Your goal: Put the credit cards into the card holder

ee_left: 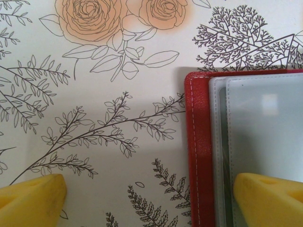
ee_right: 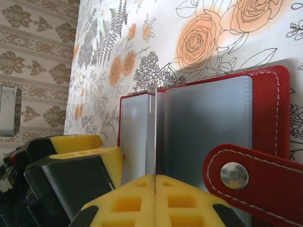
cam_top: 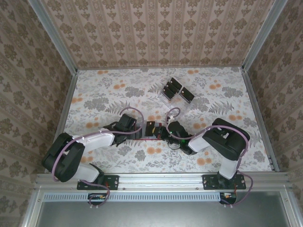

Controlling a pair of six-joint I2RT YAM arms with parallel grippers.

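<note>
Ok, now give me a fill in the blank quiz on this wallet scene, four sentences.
1. The wallet lies open, and its cover is ___.
2. The left claw is ___, straddling the wallet's edge.
3. The right claw is ___ on a thin sheet.
4. The cards in the clear rack are ___.
Missing words: red; open; shut; black.

card holder [ee_left: 196, 151]: 1 | clear rack [cam_top: 166, 99]: 1 | credit cards [cam_top: 175, 84]: several, count unclear

Left end effector [ee_left: 151, 198] low, jaws spread wide; right end effector [ee_right: 155, 182] clamped on card holder [ee_right: 279, 113] leaf.
</note>
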